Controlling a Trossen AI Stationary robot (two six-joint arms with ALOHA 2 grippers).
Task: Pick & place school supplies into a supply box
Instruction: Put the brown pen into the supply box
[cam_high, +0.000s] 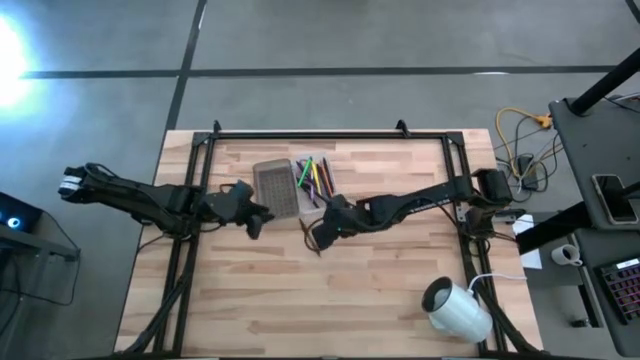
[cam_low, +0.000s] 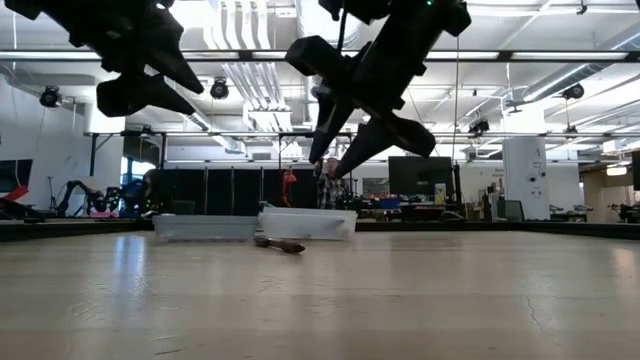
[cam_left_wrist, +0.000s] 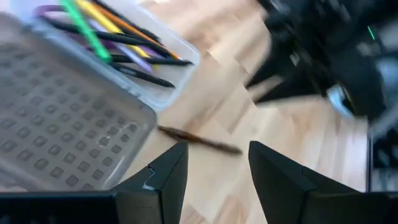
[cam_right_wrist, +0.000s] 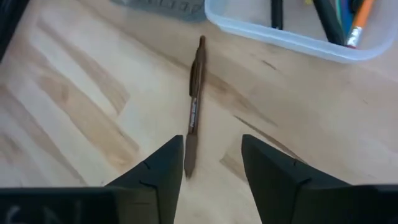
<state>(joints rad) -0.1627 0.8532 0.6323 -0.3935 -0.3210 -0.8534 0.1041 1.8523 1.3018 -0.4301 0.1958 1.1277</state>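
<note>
Wooden bench holds one brown pen lying flat beside the supply box. Right end effector hangs above it, fingers apart. It should back away to the right and let the left one take the pen. Left end effector moves, fingers apart, near the grey lid.

I see one brown pen on the table, one clear tray, one grey lid, one white roll.

The other arm was a dark blur in the left wrist view; the picture's edge cut off the tray and its pens.
</note>
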